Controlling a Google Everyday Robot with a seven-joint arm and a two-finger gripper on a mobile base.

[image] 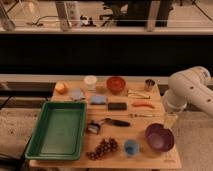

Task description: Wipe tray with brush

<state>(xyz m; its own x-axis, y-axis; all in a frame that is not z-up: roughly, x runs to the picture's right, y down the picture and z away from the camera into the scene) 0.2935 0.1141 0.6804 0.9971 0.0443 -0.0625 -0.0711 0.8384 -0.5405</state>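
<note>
The green tray (57,131) lies on the left half of the wooden table, with nothing in it. The brush (106,123) lies flat just right of the tray, its black handle pointing right and its dark head with whitish bristles toward the tray. My white arm reaches in from the right. My gripper (170,121) hangs at the table's right edge, just above the purple bowl (159,138), well to the right of the brush and far from the tray.
On the table (165,160): a flat black block (117,106), an orange-handled tool (143,104), a red bowl (115,84), a white cup (90,81), a metal cup (149,84), an orange fruit (61,87), blue sponges (98,99), grapes (102,148), and a blue cup (131,147).
</note>
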